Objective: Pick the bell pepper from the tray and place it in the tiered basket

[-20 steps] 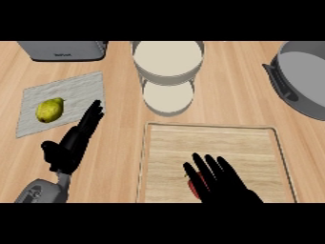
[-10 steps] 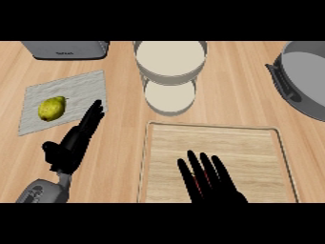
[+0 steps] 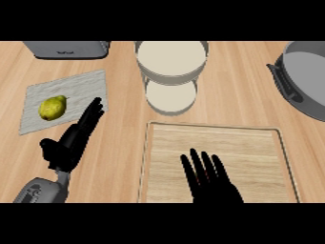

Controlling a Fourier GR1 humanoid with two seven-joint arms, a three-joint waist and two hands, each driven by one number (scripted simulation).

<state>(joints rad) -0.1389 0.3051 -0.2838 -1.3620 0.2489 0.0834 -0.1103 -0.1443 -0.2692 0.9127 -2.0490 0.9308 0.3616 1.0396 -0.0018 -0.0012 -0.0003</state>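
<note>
Bell pepper: barely visible between fingers; right hand (image 3: 210,181) lies flat, fingers straight, over tray (image 3: 263,143), covering most of it. Left hand (image 3: 72,140) open, idle, empty. Tiered basket (image 3: 170,71) beyond the tray.

a second ago i could see a bit of red under my right hand (image 3: 210,183) at the near edge of the tray (image 3: 163,143); now that red is mostly hidden beneath the palm. the hand sits about where it was in the head view, with about as much of it cut off by the frame. its fingers are spread about as before and lie straight, pointing away from me.
</note>
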